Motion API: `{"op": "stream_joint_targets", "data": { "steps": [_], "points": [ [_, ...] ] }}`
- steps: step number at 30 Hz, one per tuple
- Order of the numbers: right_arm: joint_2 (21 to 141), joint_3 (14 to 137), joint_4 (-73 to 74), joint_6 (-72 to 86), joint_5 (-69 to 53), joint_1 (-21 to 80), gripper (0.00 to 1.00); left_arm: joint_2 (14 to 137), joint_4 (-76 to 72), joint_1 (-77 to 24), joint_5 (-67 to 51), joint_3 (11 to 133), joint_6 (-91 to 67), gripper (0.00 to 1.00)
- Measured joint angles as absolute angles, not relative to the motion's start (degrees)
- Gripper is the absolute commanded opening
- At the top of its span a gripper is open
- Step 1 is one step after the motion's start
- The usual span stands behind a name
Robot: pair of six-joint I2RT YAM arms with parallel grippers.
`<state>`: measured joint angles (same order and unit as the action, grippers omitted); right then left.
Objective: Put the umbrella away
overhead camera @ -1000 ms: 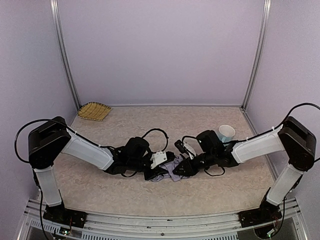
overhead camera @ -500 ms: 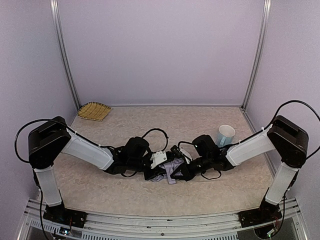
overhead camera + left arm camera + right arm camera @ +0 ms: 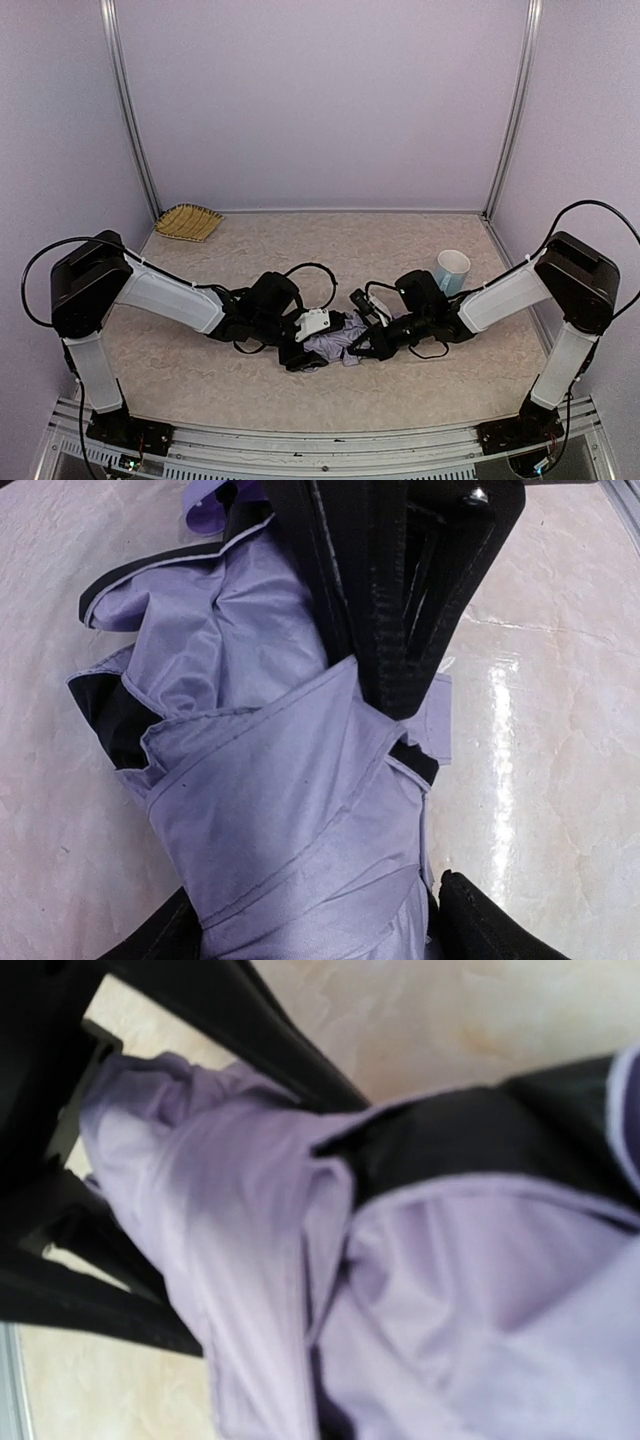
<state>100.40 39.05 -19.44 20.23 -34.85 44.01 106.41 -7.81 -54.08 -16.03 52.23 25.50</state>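
The umbrella (image 3: 335, 340) lies folded and bunched on the table between my two arms, pale lavender fabric with black underside showing. My left gripper (image 3: 305, 350) is open around its left end. In the left wrist view the fabric (image 3: 290, 810) fills the space between my black fingertips (image 3: 490, 925). My right gripper (image 3: 362, 345) presses in from the right, its fingers close together on a fold of fabric, as the left wrist view shows (image 3: 400, 630). The right wrist view is blurred and filled with fabric (image 3: 450, 1300); its own fingers are hidden. The handle and shaft are hidden.
A light-blue cup (image 3: 451, 268) stands upright just behind the right forearm. A woven basket (image 3: 188, 221) sits at the back left corner. Metal posts (image 3: 130, 120) and walls enclose the table. Black cables loop above both wrists.
My right gripper has closed on the umbrella's right side. My left arm has shifted slightly, and the fabric is more bunched between the two grippers.
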Motion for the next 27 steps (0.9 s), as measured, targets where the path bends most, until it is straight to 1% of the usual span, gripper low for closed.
{"op": "stream_joint_targets", "data": {
  "steps": [9, 13, 15, 16, 18, 19, 21, 22, 23, 27],
  "points": [
    [100.4, 40.2, -16.0, 15.2, -35.7, 43.1, 0.0, 106.5, 2.7, -54.0, -15.8, 56.7, 20.7, 0.76],
    [100.4, 40.3, -15.3, 13.9, -36.5, 42.4, 0.0, 106.5, 7.6, -54.1, -14.2, 58.0, 17.9, 0.75],
    [100.4, 40.3, -15.3, 13.5, -36.8, 42.3, 0.0, 106.8, 8.2, -54.3, -14.1, 58.3, 16.7, 0.68],
    [100.4, 40.3, -15.3, 13.3, -36.9, 42.3, 0.0, 107.2, 8.2, -54.4, -14.1, 58.4, 16.0, 0.59],
    [100.4, 40.3, -15.2, 12.9, -37.1, 42.2, 0.0, 107.8, 7.9, -54.6, -14.3, 58.8, 15.1, 0.35],
    [100.4, 40.3, -14.9, 12.7, -37.1, 42.2, 0.0, 108.1, 7.9, -54.6, -14.5, 59.2, 14.5, 0.26],
    [100.3, 40.4, -13.7, 11.9, -37.3, 42.1, 0.0, 108.6, 7.9, -54.6, -15.2, 59.8, 13.0, 0.13],
    [100.0, 40.6, -12.6, 11.3, -37.7, 42.0, 0.0, 108.7, 7.9, -54.6, -15.4, 60.1, 12.8, 0.03],
    [99.5, 40.9, -11.2, 10.8, -37.9, 42.0, 0.0, 108.7, 7.8, -54.5, -15.6, 60.4, 12.4, 0.0],
    [96.2, 43.5, -6.4, 9.0, -38.4, 42.1, 0.0, 109.1, 7.0, -53.3, -16.9, 60.7, 11.0, 0.0]
  ]
}}
